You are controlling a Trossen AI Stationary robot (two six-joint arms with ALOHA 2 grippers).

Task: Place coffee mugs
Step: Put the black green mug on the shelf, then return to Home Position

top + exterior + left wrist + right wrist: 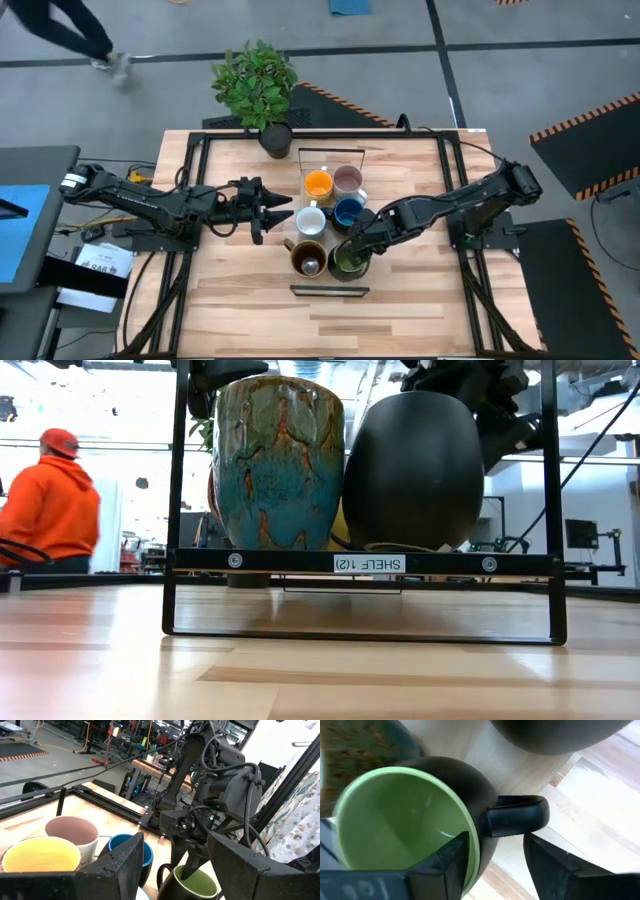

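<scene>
Six mugs stand in two rows on a low black shelf (330, 291) at mid-table: orange (318, 184), pale pink (348, 180), white (311, 218), dark blue (348, 211), brown (308, 258) and green (349, 262). The green mug, dark outside, rests upright on its base beside the brown one (278, 460). My right gripper (352, 252) is open at the green mug (410, 820), one finger inside and one outside, next to the handle (517, 814). My left gripper (280, 212) hovers open just left of the white mug, touching nothing. My right gripper comes at the green mug from above, slanting from the table's right. One finger (451, 856) is inside the mug, against the rim (472, 851) beside the handle. The other finger (547, 865) is outside, with bare wood showing between it and the wall. The mug stands upright on the shelf.
A potted plant (257, 82) in a dark pot (275, 136) stands at the table's far edge. Black frame rails (190, 200) run along both sides of the table. A person in an orange hoodie (50, 505) stands beyond the table. Bare wood (330, 325) lies near the front edge.
</scene>
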